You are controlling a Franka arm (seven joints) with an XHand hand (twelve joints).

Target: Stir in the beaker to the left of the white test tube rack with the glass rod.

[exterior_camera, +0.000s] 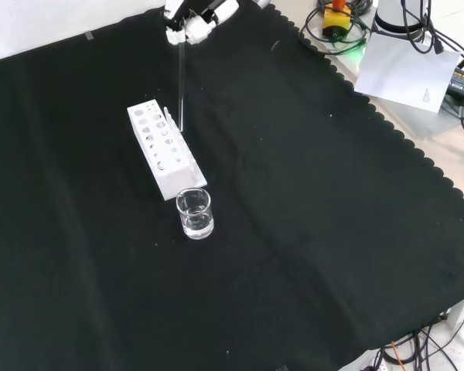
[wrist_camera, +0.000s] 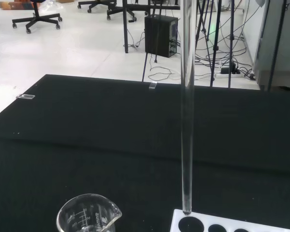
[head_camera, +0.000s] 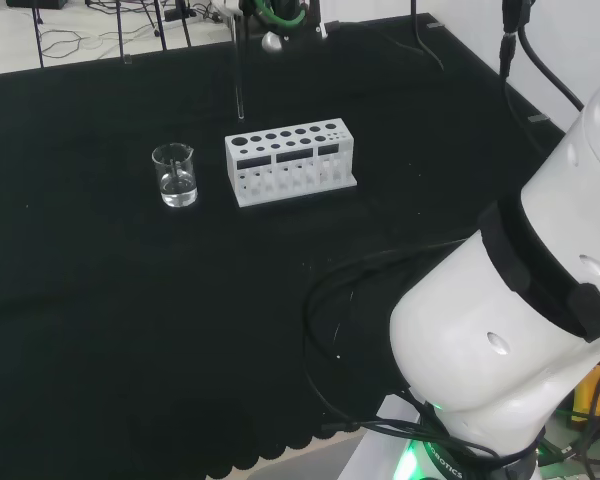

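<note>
Glass rod (exterior_camera: 181,85) hung upright, pinched by the robot hand (exterior_camera: 192,19); the beaker (exterior_camera: 195,213) lay toward six o'clock in the front view.

Black cloth (head_camera: 100,300) with scalloped edge. White test tube rack (head_camera: 290,160), dark round holes on top. Left of rack in head view, clear beaker (head_camera: 175,175) with clear liquid, faint white markings. Above rack, clear glass rod (wrist_camera: 186,106). Black and white hand (exterior_camera: 192,19).

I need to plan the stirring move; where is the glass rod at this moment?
In the front view the glass rod hangs upright from the hand at the top, its tip just over the white test tube rack.
</note>
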